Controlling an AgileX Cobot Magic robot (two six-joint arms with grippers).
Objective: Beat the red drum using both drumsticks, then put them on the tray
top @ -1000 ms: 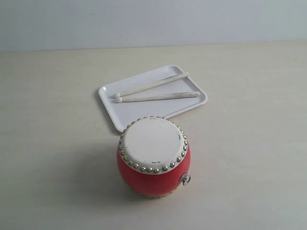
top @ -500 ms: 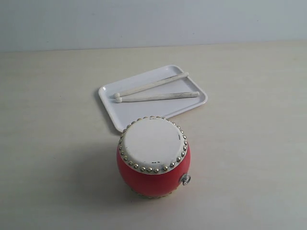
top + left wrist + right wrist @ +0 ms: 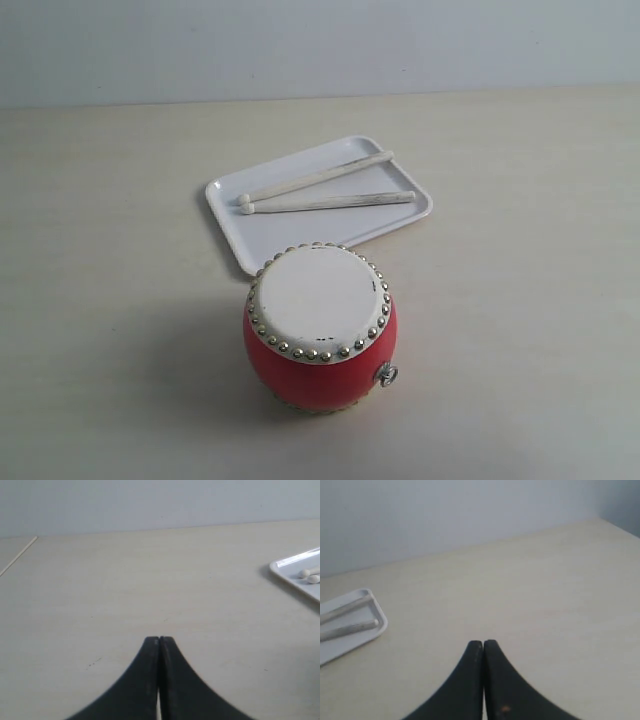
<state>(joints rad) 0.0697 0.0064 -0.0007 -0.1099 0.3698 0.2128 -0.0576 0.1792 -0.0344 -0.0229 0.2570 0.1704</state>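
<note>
The red drum (image 3: 320, 335) stands upright near the front middle of the table, its cream head ringed with gold studs. Just behind it lies the white tray (image 3: 290, 238), with the two pale drumsticks (image 3: 318, 178) (image 3: 330, 202) lying across it, rounded tips together at the left. Neither gripper shows in the exterior view. In the left wrist view my left gripper (image 3: 159, 640) is shut with nothing in it, over bare table, the tray's corner (image 3: 287, 574) and stick tips (image 3: 308, 575) far off to one side. My right gripper (image 3: 483, 643) is shut and empty too, the tray (image 3: 350, 640) with the drumsticks (image 3: 347, 630) off to its side.
The table top (image 3: 520, 300) is pale beige with a plain grey wall (image 3: 320, 45) behind it. A table edge line (image 3: 19, 555) shows in the left wrist view.
</note>
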